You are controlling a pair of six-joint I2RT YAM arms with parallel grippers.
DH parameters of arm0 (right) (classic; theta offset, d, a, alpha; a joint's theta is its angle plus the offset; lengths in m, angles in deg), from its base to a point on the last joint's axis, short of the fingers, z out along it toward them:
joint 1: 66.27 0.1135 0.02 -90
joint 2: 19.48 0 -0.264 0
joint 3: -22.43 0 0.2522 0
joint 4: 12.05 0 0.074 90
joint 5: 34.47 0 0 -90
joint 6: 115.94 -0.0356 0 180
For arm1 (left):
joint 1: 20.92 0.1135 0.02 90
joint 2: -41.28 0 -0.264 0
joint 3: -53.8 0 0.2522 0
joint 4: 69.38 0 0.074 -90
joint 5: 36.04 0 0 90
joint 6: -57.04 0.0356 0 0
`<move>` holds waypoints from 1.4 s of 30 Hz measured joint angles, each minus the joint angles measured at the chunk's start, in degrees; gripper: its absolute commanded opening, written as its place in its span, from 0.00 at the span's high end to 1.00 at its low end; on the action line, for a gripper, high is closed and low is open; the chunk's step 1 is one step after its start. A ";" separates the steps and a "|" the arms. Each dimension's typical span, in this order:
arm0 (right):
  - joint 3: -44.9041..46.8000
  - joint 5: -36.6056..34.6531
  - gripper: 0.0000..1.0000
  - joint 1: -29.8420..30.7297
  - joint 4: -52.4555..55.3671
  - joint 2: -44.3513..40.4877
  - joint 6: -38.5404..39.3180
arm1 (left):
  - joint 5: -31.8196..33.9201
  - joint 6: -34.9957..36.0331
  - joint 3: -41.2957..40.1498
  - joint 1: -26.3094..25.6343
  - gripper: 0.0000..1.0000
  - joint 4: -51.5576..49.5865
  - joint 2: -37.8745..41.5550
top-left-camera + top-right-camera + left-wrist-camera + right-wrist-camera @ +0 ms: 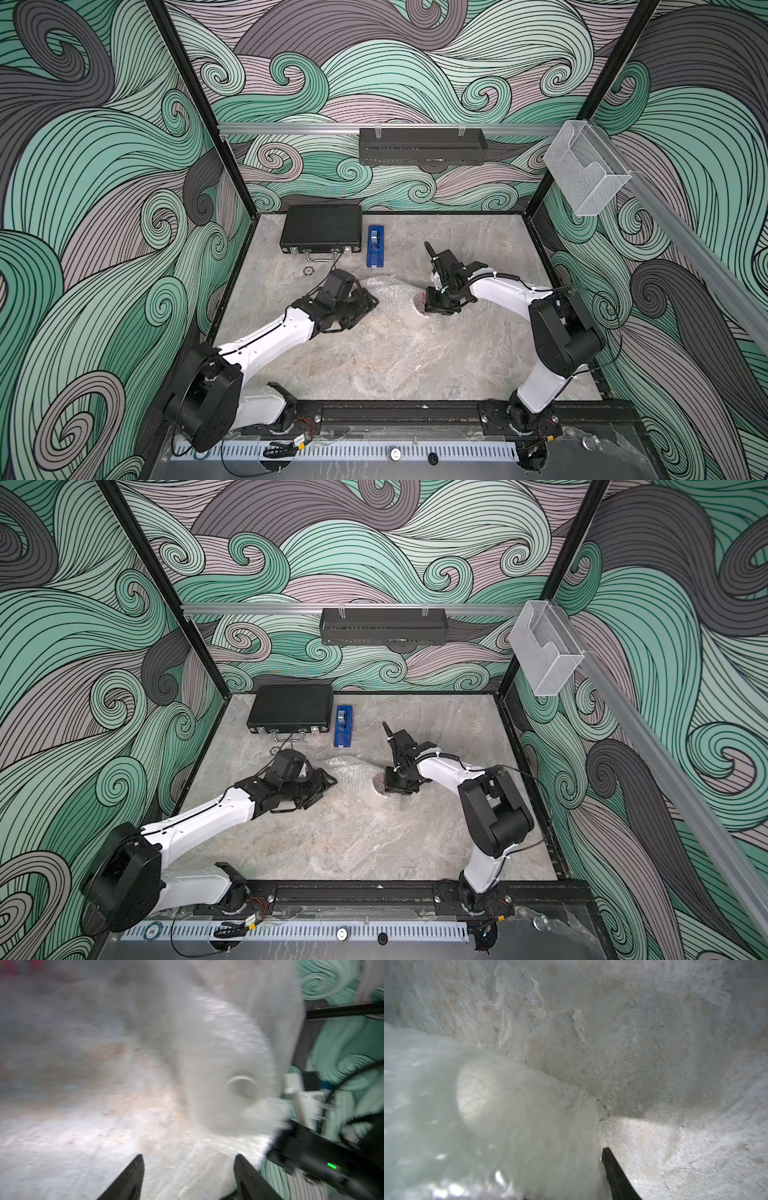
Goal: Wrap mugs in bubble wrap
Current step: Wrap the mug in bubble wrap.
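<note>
The bubble wrap (392, 296) lies bunched near the middle of the table (374, 365). The mug (420, 300) sits in its 3 o'clock end, red inside showing. The left gripper (371, 302) is at the wrap's 9 o'clock edge, its fingers (133, 1174) apart and holding nothing. The right gripper (434, 308) is at 3 o'clock, right against the mug; wrap hides one finger, so I cannot tell if it grips. Farther back, at 11 o'clock, are a blue tape dispenser (375, 246) and a black case (321, 227).

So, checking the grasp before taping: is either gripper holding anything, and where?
Left gripper: nothing, jaws open. Right gripper sits at the mug in the wrap; grip cannot be told.
</note>
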 measured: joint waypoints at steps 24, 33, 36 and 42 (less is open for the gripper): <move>-2.91 -2.32 0.65 1.97 3.06 1.07 1.86 | -3.63 -6.69 -8.83 4.17 0.36 44.61 -14.10; -3.04 -2.38 0.65 2.19 3.50 1.07 1.92 | -3.08 -9.22 -12.72 8.09 0.17 46.60 -15.61; -3.39 -2.51 0.64 2.19 4.07 1.07 2.01 | -2.19 -9.46 -16.31 9.35 0.09 42.82 -8.31; -3.72 -2.62 0.64 2.19 4.61 1.07 2.32 | 1.07 -9.25 -17.68 10.62 0.06 32.79 6.40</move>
